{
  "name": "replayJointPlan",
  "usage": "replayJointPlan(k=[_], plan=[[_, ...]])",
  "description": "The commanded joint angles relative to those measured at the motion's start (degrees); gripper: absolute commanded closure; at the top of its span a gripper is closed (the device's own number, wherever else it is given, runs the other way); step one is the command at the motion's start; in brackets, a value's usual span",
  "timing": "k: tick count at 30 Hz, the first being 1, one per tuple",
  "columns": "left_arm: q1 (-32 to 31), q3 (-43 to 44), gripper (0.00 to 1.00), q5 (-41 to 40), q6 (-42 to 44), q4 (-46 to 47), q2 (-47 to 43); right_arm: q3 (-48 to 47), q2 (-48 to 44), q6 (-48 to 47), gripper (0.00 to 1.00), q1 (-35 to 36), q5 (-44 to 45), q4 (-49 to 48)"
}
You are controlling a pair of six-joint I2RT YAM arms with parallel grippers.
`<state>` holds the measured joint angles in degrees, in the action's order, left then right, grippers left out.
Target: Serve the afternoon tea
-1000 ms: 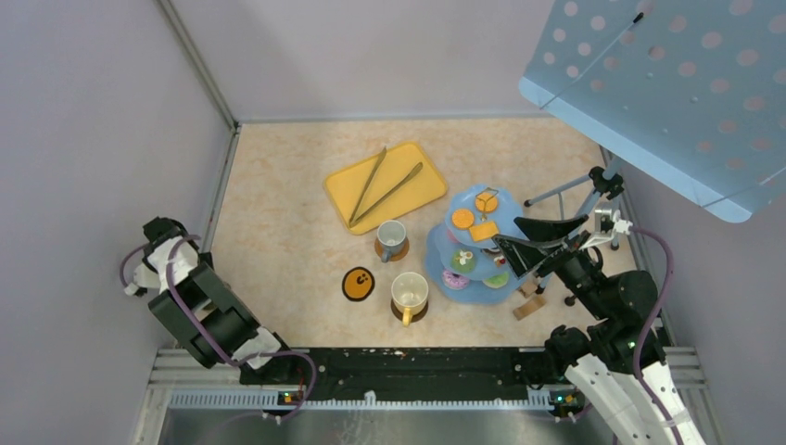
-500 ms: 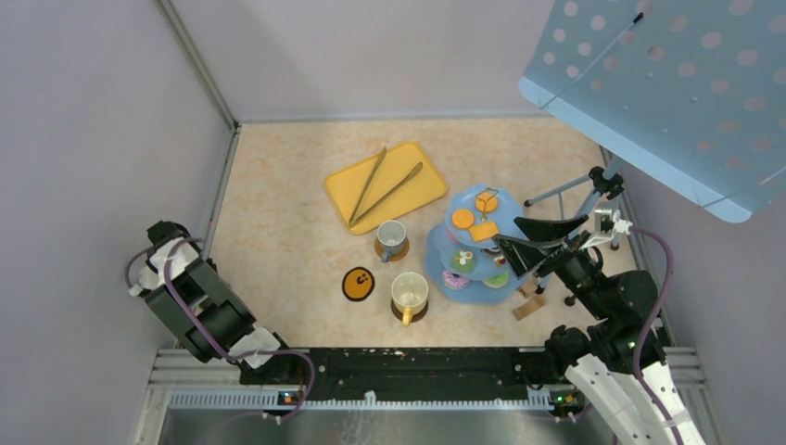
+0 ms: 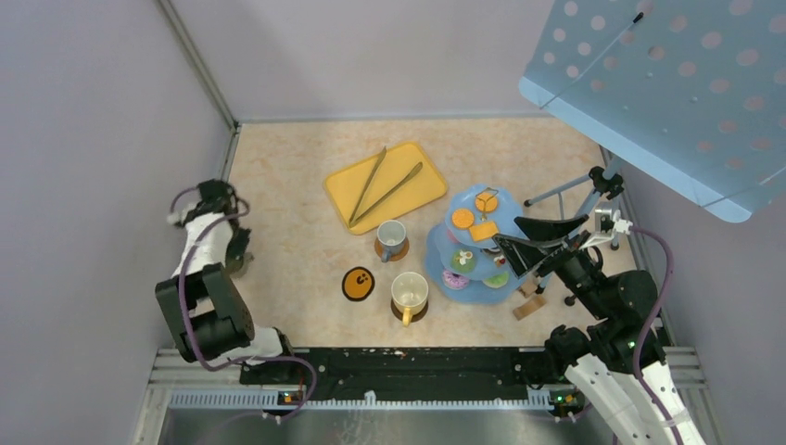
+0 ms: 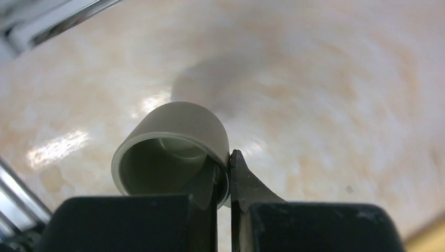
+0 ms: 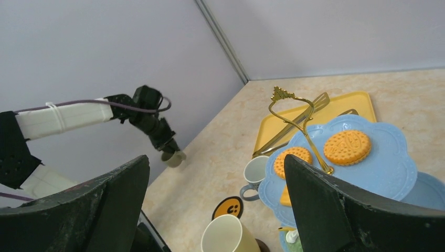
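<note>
Brown block: a small brown block [image 3: 528,308] lay on the table [image 3: 278,185], just beside the near edge of the stand.
Yellow mug: the yellow mug [image 3: 409,294] stood upright on a brown coaster [image 3: 409,313]. Its pale inside and yellow handle showed.
Face coaster: a round coaster with a little face [image 3: 359,284] lay flat just to the left of the yellow mug, with no mug on it.
Left gripper: the left gripper [image 4: 224,169] was pinched tight on the rim of a small greenish-grey mug [image 4: 173,137]. One finger was inside the mug and one was outside.
Held mug: it was tilted, up in the air near the left wall, well apart from the other mugs. Its mouth faced the wrist camera, and its smooth inside and outside showed.
Stand: the pale-blue stand [image 3: 443,243] stood on the right, with a gold handle [image 5: 294,105] on top.
Top plate: two round orange biscuits [image 5: 347,147] and a square biscuit [image 3: 483,231] lay on it.
Lower plates: a green treat [image 3: 462,260] and a pink donut [image 3: 455,279] sat there. Others were too small to tell.
Right gripper: the right gripper [image 3: 506,232] hung by the stand with its fingers spread wide, holding nothing.
Grey mug: the grey mug [image 3: 391,236] stood on its own coaster, between the stand and the tray.
Tray: the flat yellow tray [image 3: 422,190] lay farthest back, with long metal tongs [image 3: 380,185] on it.
</note>
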<state>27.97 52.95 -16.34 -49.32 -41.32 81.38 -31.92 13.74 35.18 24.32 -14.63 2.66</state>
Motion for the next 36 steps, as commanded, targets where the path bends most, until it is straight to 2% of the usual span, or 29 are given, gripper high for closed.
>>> replayJointPlan(k=[1,3,5,14,17,20,22,24,27,32,36], plan=[[-19.0,7.6,1.0,-9.0,19.2,2.7,-4.9,-2.1,-0.1,0.3,0.03,-0.4,0.6,-1.2],[-25.4,7.8,1.0,-5.3,28.2,4.0,-6.7,-1.9,-0.1,0.3,0.03,-0.4,0.7,-1.3],[-30.7,5.5,1.0,2.5,38.4,6.7,-9.5,-1.6,-0.1,0.6,0.03,-0.4,0.8,-1.7],[-53.9,0.0,1.0,15.3,47.9,5.9,-17.1,-1.6,0.2,0.6,0.03,-0.4,1.4,-1.9],[-63.3,-1.3,1.0,15.9,52.0,5.8,-16.4,-1.8,0.2,0.4,0.03,-0.4,1.8,-1.6],[-69.3,-2.7,1.0,19.8,57.9,5.3,-14.2,-1.8,0.2,0.3,0.03,-0.4,2.2,-1.4],[-71.5,-3.2,1.0,22.5,60.3,6.2,-13.6,-1.8,0.1,0.3,0.03,-0.4,2.5,-1.3],[-73.8,-3.6,1.0,21.2,61.6,7.4,-13.3,-1.9,0.2,0.3,0.03,-0.4,2.5,-1.0],[-74.1,-3.0,1.0,19.1,61.8,7.1,-11.0,-2.4,0.2,0.1,0.03,-0.4,2.7,-0.3],[-74.1,-2.1,1.0,21.0,63.1,6.2,-7.2,-3.0,0.4,-0.6,0.03,-0.4,3.1,0.3],[-74.1,1.6,1.0,19.0,61.2,2.5,-3.4,-3.0,0.7,-0.6,0.03,-0.3,3.2,0.1]])
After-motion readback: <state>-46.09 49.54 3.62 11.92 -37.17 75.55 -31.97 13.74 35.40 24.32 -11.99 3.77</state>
